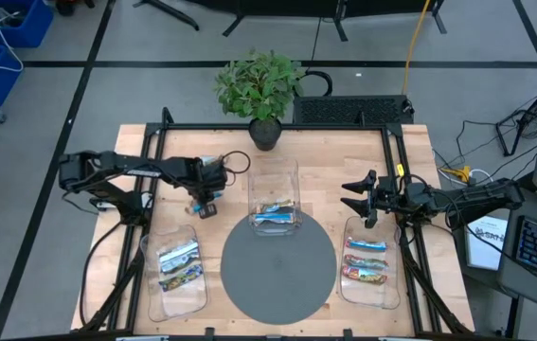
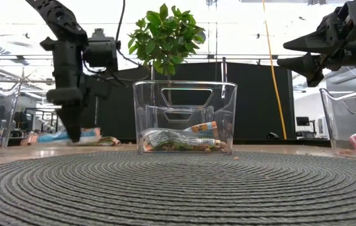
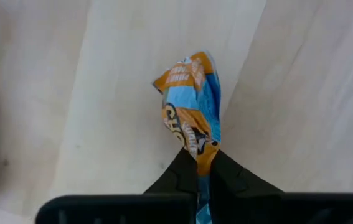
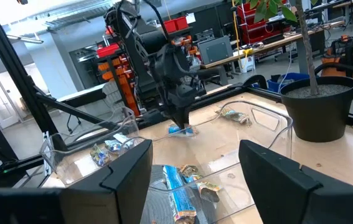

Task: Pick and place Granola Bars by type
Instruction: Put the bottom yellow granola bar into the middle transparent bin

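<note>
The left gripper [image 3: 202,167] pinches one end of a blue and orange granola bar [image 3: 192,112] on the wood table [image 1: 225,242], just left of the middle tray. The bar's long side seems to point straight away from the fingers. The right gripper [image 1: 359,197] waits, wide open.

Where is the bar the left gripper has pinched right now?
The blue-and-orange bar lies on the bare wood, left of the middle tray in the high view, pinched by the left gripper.

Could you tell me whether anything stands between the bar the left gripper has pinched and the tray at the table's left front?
Nothing visible does. The left gripper is shut on a blue-orange bar on bare wood behind the left tray, which holds two bars; the stretch of table between them looks bare.
</note>
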